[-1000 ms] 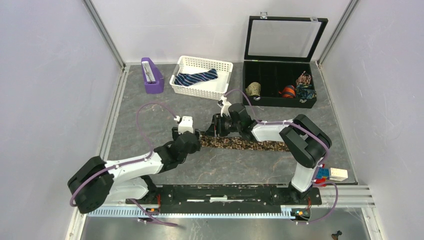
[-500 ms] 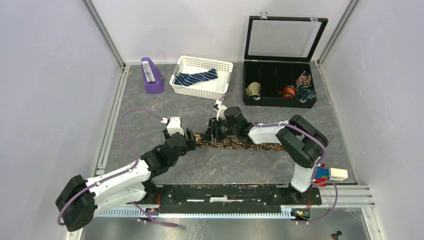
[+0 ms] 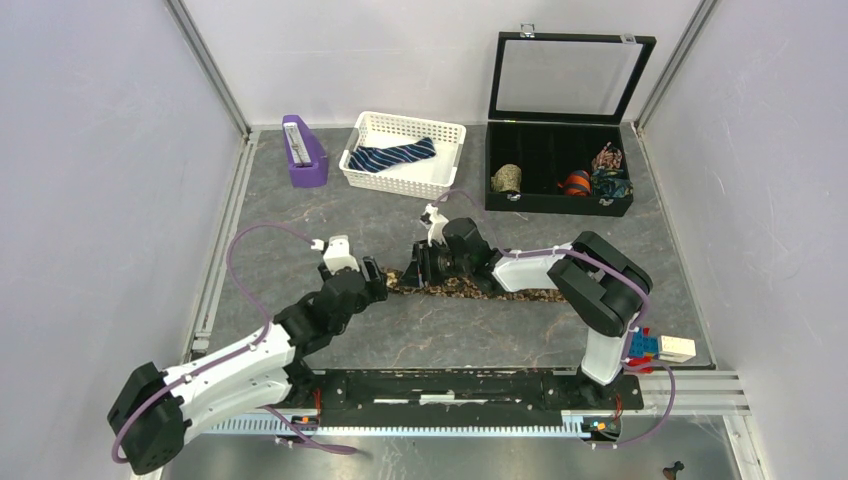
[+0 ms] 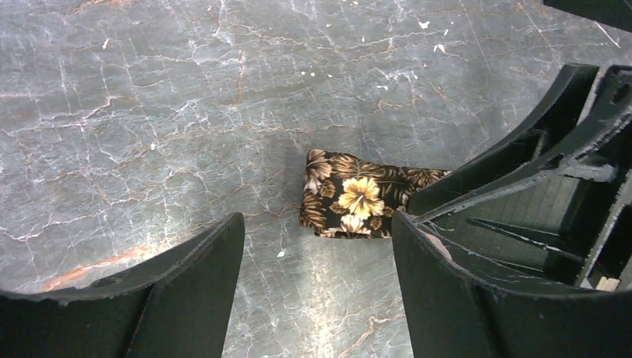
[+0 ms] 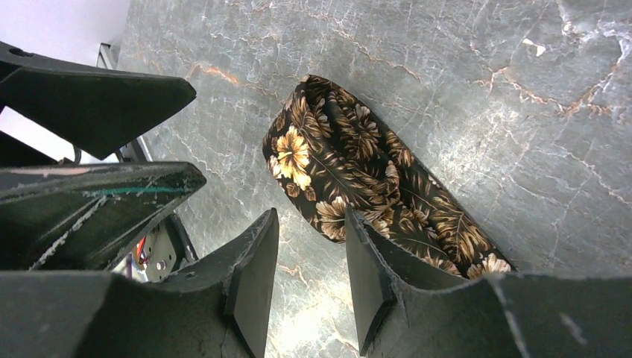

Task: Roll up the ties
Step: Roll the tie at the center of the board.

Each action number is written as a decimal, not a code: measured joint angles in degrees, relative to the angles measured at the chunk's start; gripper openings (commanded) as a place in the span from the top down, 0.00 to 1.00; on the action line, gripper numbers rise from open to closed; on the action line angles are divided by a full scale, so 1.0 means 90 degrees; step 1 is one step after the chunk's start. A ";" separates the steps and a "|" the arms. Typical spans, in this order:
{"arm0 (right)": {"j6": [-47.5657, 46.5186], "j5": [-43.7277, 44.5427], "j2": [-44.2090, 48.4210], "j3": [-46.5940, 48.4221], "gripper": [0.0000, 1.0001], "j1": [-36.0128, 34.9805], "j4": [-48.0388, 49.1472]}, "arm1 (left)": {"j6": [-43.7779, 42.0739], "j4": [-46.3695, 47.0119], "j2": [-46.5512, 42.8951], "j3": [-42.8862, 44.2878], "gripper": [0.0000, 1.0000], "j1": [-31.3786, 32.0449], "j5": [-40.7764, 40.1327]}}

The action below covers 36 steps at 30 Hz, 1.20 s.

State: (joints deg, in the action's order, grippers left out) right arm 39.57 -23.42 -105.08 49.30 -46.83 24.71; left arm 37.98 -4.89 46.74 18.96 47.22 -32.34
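Note:
The brown-and-tan print tie (image 3: 500, 290) lies stretched left to right on the grey table, its left end folded over (image 4: 350, 198). My left gripper (image 3: 366, 277) is open and empty just left of that end, which lies beyond its fingertips in the left wrist view (image 4: 317, 231). My right gripper (image 3: 413, 270) is over the folded end, partly open, with the tie's edge and bare table between its fingers (image 5: 309, 224); the tie (image 5: 358, 179) lies beside and under its right finger (image 5: 369, 276). The navy striped tie (image 3: 392, 156) lies in the white basket (image 3: 405, 186).
A black hinged case (image 3: 560, 200) with several rolled ties stands at the back right, lid up. A purple holder (image 3: 303, 150) stands at the back left. Small coloured blocks (image 3: 660, 347) sit near the right arm's base. Grey walls enclose the table.
My left arm has drawn back to the left, off the tie's end. My right gripper has moved left along the tie, and the tie's left end has shifted left with it.

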 measured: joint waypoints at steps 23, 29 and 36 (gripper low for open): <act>-0.1105 0.0321 -0.0954 0.2800 0.61 0.0474 -0.1666 | 0.1360 -0.1294 -0.0104 -0.0155 0.57 -0.0418 0.1343; -0.1149 0.0272 -0.1639 0.2960 0.67 0.0466 -0.2004 | 0.1613 -0.0350 0.0665 -0.0437 0.60 -0.0418 0.1659; -0.1151 0.0148 -0.1734 0.2844 0.68 0.0357 -0.2021 | 0.1715 0.0634 0.1285 -0.0466 0.62 -0.0418 0.1770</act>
State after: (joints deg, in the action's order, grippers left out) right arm 29.21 -22.09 -120.68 74.89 -43.62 6.52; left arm 53.41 0.82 58.30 14.76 43.46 -16.40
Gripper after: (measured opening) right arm 0.322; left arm 0.388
